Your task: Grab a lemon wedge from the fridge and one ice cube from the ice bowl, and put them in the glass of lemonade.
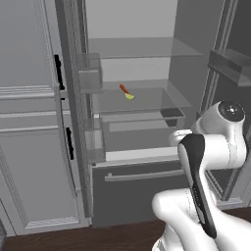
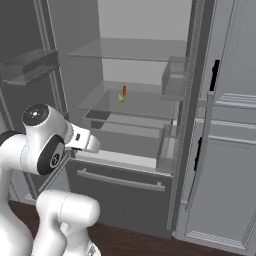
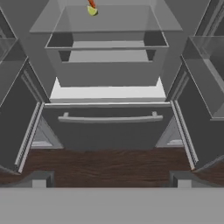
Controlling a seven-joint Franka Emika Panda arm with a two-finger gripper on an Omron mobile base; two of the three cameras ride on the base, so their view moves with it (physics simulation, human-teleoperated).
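Hand view is looking along the pincer [image 3: 108, 181], whose two dark fingertips [image 3: 39, 179] are standing wide apart with nothing between them, in front of the fridge [image 1: 142, 181] and over the dark wooden floor [image 3: 109, 164]. Just beyond, the bottom freezer drawer [image 3: 109, 131] with its pale bar handle [image 3: 109, 118] is sitting shut, and both doors are hanging open to either side. Above the drawer a pale ledge and one crisper bin is sitting, and farther back, on a clear shelf [image 1: 147, 100], the lemon wedge [image 1: 129, 96] is lying touching the tip of a thin orange-red stick [image 1: 124, 89]. In the hand view the wedge [image 3: 92, 11] is sitting right at the top edge, so the hand is aiming well below it.

The step in hand is looking like the reach for the wedge, hardly begun. To do it well, the arm is needing to reach forward and down to shelf height and go in between the shelves, keeping clear of the door bins. Since the wedge is tiny and is touching the stick, the fingertips are best centred on the yellow piece alone, approaching from the side away from the stick, closing only once it is squarely between them.
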